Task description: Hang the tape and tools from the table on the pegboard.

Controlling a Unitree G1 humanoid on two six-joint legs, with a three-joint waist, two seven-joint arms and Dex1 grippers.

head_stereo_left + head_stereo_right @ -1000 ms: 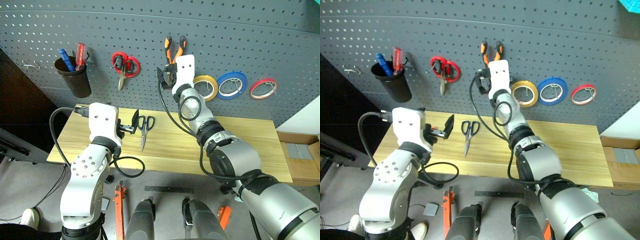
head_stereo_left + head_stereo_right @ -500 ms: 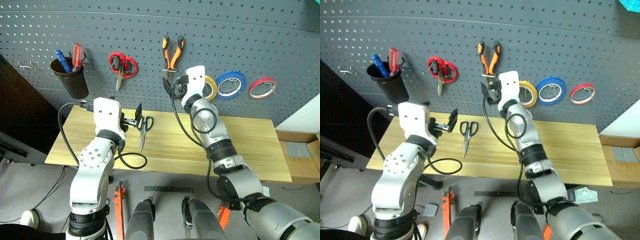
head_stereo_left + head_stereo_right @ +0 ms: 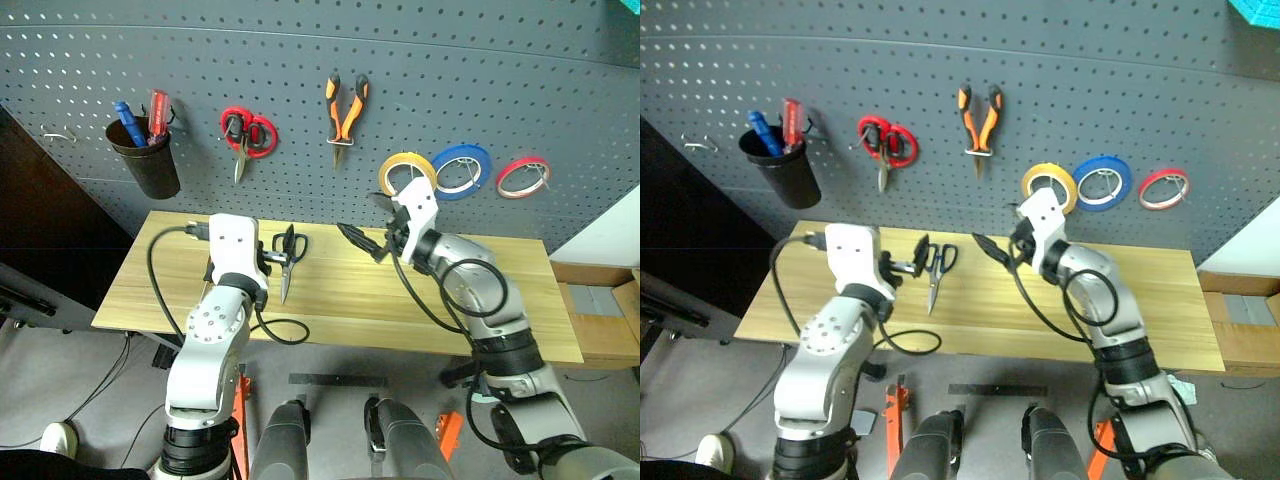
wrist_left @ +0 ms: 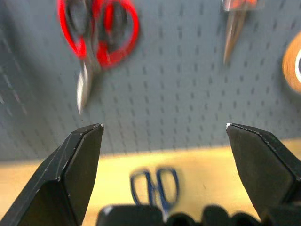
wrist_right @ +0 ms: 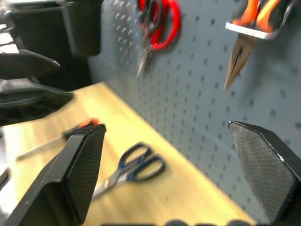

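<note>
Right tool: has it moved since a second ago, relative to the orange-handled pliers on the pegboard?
Yes. The right tool has pulled back and down from the hanging pliers and now hovers open over the table, below the yellow tape.

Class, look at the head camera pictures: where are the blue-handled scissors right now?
The blue-handled scissors lie flat on the table, left of centre, just in front of the open left gripper and below the red scissors hanging on the pegboard.

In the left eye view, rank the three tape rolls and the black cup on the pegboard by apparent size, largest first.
1. black cup
2. blue roll
3. yellow tape, close to the blue roll and partly covered by the right arm, so unsure
4. red roll
</note>
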